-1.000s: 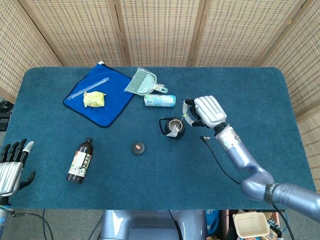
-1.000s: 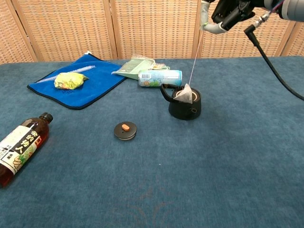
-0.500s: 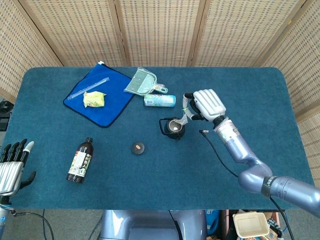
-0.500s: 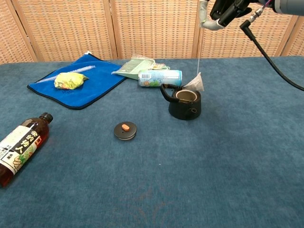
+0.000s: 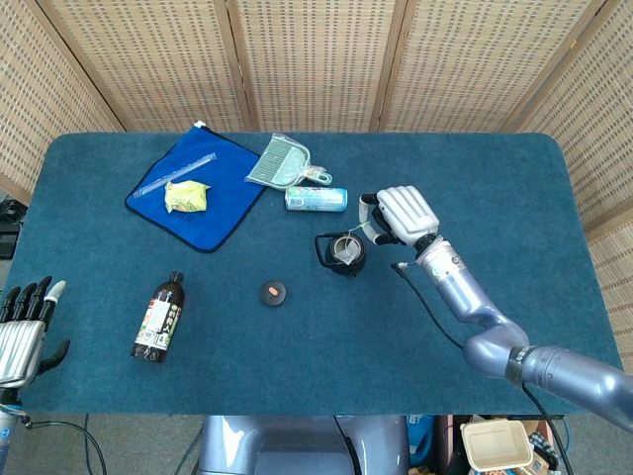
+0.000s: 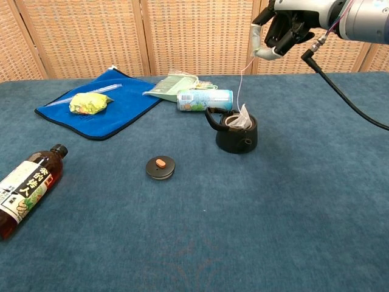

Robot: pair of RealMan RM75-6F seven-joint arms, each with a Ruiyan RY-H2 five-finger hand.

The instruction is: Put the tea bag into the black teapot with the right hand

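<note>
White string pinched in my right hand (image 6: 281, 30); below it, the tea bag (image 6: 242, 117) sits in the black teapot (image 6: 236, 135).

A table (image 5: 495, 178) covered in dark blue-green carpet-like cloth carries everything. Toward its back left lies a blue cloth (image 5: 198, 193); beside that sit a pale green dustpan (image 5: 280, 161) and a small can on its side (image 5: 316, 199), with the open black teapot (image 5: 342, 253) just in front of the can. Nearer the front, a round black lid (image 5: 273, 293) with an orange knob lies apart from the teapot, and a dark bottle (image 5: 159, 318) with a label lies on its side to the left.
</note>
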